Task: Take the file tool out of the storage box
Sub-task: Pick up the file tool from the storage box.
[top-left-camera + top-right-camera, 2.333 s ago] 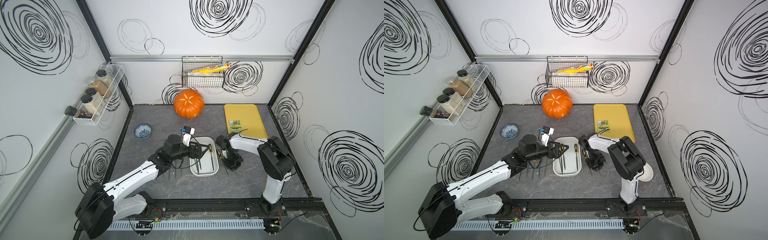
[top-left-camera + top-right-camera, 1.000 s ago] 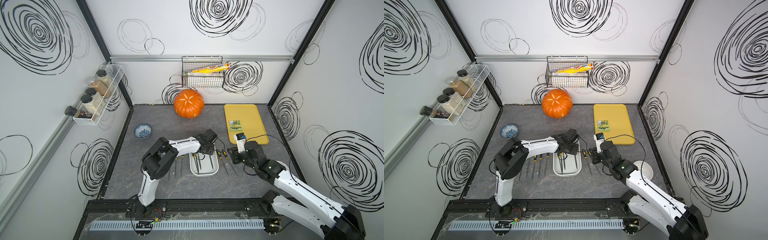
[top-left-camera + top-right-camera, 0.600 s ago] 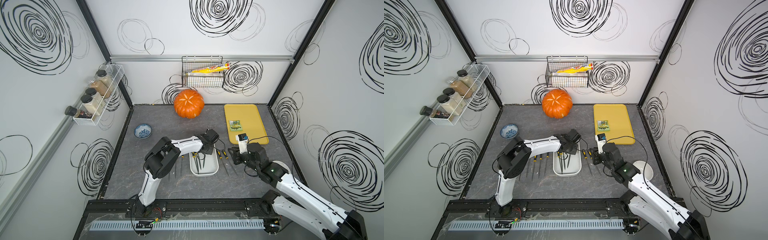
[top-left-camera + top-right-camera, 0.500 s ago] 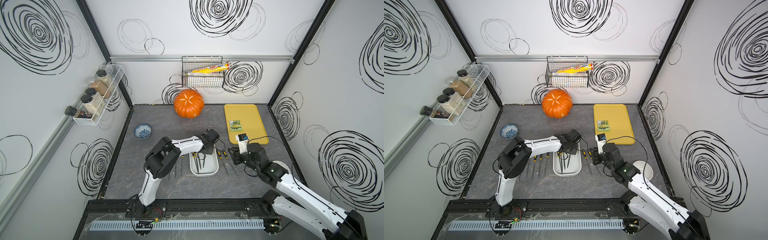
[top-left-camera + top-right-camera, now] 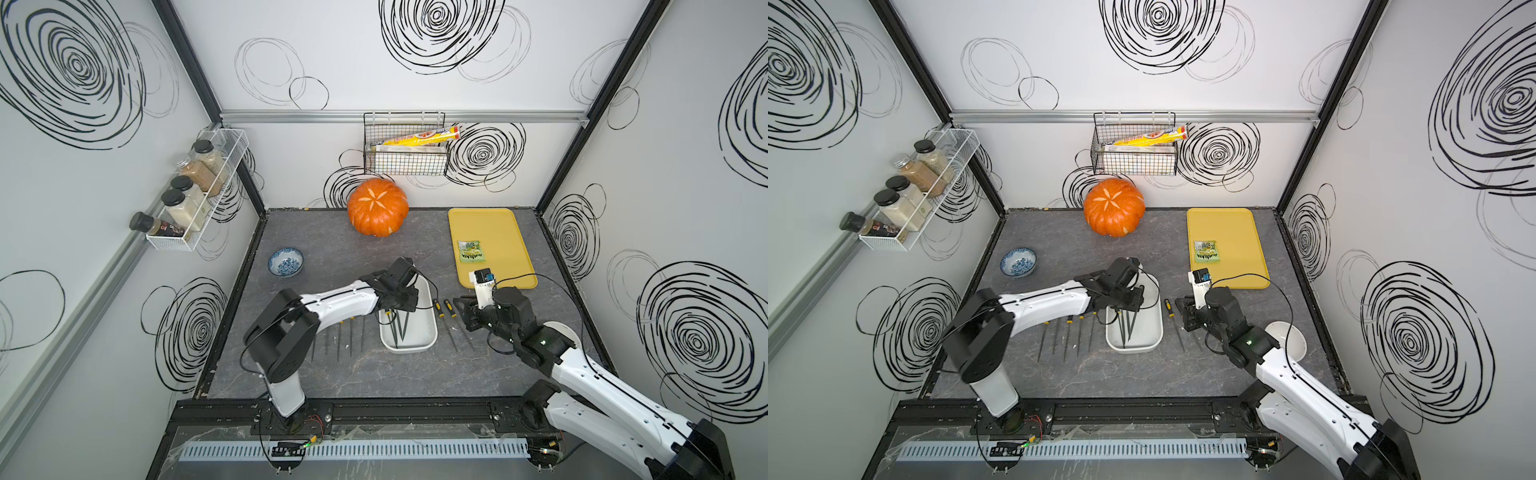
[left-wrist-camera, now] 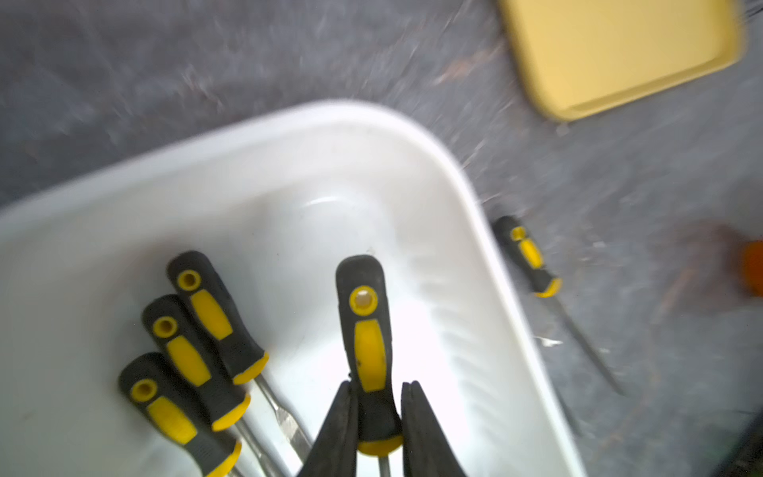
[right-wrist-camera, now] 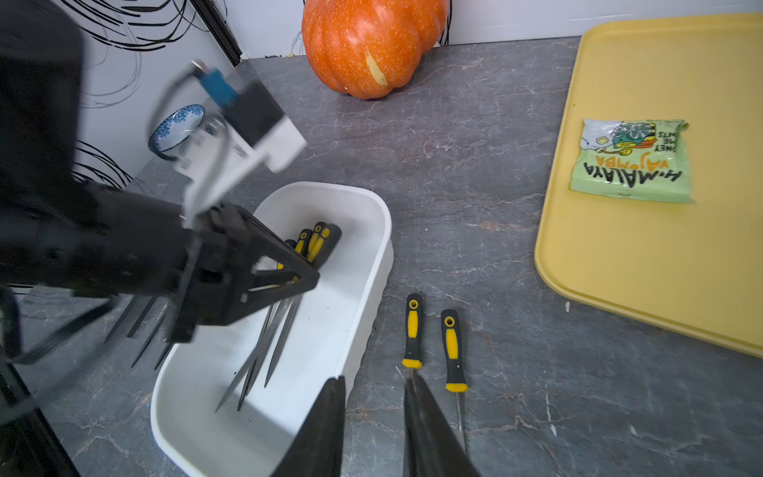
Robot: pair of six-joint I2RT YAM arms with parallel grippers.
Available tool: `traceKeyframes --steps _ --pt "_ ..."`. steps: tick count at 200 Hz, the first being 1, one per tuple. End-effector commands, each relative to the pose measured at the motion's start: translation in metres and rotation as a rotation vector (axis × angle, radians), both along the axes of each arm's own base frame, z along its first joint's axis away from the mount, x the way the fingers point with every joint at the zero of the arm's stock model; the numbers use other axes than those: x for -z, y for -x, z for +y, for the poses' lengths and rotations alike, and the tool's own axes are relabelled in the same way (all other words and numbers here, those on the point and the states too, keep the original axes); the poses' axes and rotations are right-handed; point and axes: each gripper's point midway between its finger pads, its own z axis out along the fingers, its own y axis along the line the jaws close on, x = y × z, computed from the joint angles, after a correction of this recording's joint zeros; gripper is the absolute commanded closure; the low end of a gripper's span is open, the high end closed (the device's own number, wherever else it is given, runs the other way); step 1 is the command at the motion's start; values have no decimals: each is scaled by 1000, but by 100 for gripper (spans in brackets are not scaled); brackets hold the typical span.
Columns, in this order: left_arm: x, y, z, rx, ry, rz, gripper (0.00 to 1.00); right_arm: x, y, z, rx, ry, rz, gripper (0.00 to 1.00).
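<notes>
- Since a second ago, my left gripper (image 6: 377, 386) has been narrowing its jaws, and it is now clamping the black-and-yellow handle of a file tool (image 6: 363, 330).
- That file tool is sitting inside the storage box (image 5: 422, 328), beside three other files (image 6: 194, 359).
- My right gripper (image 7: 373, 382) is hovering partly open and gripping nothing, just beside the box's outer wall and near two files (image 7: 413, 330) that are lying on the table (image 7: 475, 206).
</notes>
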Motion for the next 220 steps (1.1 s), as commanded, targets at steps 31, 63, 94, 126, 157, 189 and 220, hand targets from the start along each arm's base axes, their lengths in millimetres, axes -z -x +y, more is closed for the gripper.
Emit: traceKeyframes --steps 31,63,94,126,157,189,220 --pt "-103 25 -18 163 443 -239 92 -12 37 60 -379 -201 36 52" --pt "-135 49 -18 258 549 -318 94 -29 71 94 -671 -341 110 38" --pt "-145 64 -18 294 586 -347 94 -30 72 104 -707 -407 134 38" --pt "-139 66 -24 301 542 -346 95 -29 69 113 -695 -420 146 42" --pt "-138 69 -29 309 522 -352 94 -18 70 120 -709 -406 192 55" --pt "-139 67 -24 286 506 -373 94 -9 71 119 -708 -404 210 68" --pt "-141 67 -23 282 503 -383 94 -10 71 120 -714 -410 202 77"
